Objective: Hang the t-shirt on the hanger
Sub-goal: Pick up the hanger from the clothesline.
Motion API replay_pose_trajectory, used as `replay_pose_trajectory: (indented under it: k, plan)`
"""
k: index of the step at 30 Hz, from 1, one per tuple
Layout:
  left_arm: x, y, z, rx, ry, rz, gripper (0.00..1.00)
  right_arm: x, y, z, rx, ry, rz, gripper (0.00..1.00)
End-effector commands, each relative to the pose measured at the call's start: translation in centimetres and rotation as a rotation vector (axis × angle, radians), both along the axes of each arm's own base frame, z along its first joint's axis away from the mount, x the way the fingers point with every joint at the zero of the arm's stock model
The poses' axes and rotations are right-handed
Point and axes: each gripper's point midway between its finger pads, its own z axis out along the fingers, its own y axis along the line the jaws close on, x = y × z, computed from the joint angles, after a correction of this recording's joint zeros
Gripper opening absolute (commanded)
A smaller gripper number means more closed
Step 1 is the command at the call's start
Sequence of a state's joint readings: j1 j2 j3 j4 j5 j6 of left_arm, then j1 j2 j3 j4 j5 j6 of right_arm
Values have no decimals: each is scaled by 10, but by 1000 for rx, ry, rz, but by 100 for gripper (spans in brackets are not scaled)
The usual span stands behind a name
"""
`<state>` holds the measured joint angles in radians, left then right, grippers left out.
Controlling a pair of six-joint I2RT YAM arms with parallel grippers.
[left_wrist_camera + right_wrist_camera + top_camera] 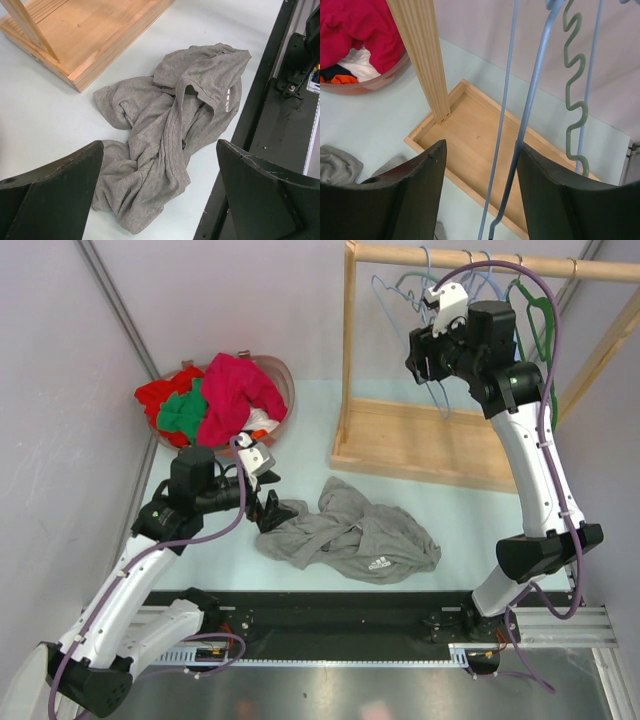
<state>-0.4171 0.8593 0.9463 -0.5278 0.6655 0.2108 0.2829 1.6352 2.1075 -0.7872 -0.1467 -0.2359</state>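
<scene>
1. Centre-left of the top view: the left claw [268, 508], fingers wide apart, hovers at the left edge of the crumpled t-shirt [350, 535] on the counter [300, 440]. The shirt's logo is in full view.
2. Upper right: the right claw [480, 147] stands apart, gripping nothing. The hanger [530, 115] has its wires between the fingers, its hook is cut off, and the arm hides much of it from above.

Top view: overhead, from behind the arms. Left wrist looks closely down on the t-shirt [170, 125] ahead of the left gripper [160, 147]; right wrist faces the hanger [527, 115]. All share the rack base [480, 135].
</scene>
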Motion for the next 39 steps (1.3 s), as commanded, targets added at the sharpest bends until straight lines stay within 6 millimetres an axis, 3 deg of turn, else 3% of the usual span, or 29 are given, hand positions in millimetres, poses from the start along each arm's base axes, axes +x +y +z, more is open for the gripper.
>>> replay_pose_trajectory:
  k: [1, 3, 4, 6, 7, 9, 14, 22, 24, 27, 28, 30, 31, 32, 34, 35, 36, 39]
  plan:
    - [8, -1, 14, -18, -58, 6, 100, 7, 9, 5, 44, -28, 44, 57]
    - [8, -1, 13, -16, -57, 5, 100, 7, 10, 8, 54, -37, 50, 50]
    - [9, -1, 13, -17, -54, 6, 100, 7, 11, 9, 57, -37, 50, 38]
    - [9, -1, 12, -16, -53, 8, 100, 8, 9, 13, 61, -54, 41, 25]
    - [10, -1, 12, -15, -53, 9, 100, 9, 8, 16, 63, -61, 31, 10]
    - [11, -1, 12, -15, -56, 14, 100, 8, 5, 24, 73, -85, 18, 1]
    - [13, -1, 12, -15, -53, 21, 100, 2, 1, 48, 106, -151, 7, 0]
    - [15, 0, 9, -9, -44, 30, 100, -27, -14, 103, 158, -294, -37, 0]
    - [17, 0, 8, -6, -41, 32, 100, -35, -16, 100, 142, -283, -34, 0]
    - [20, 1, 5, 5, -36, 45, 100, -50, -22, 84, 88, -234, -29, 0]
    - [20, 1, 3, 10, -33, 44, 100, -63, -27, 79, 75, -210, -32, 0]
    - [21, 0, 0, 18, -29, 38, 100, -72, -30, 46, 37, -124, -32, 0]
    - [21, -1, -1, 17, -28, 32, 100, -83, -33, 30, 19, -72, -31, 0]
    - [20, -1, -4, 18, -21, 29, 100, -99, -38, 27, 11, -67, -31, 0]
    - [21, -2, -6, 20, -14, 23, 100, -118, -45, -10, -40, 31, -33, 0]
    - [22, -3, -9, 23, -9, 19, 100, -134, -49, -10, -48, 24, -23, 0]
    - [22, -4, -10, 24, -7, 16, 100, -145, -52, -34, -89, 88, -11, 0]
    - [24, -6, -20, 37, 13, -2, 100, -183, -57, -52, -162, 127, 72, 0]
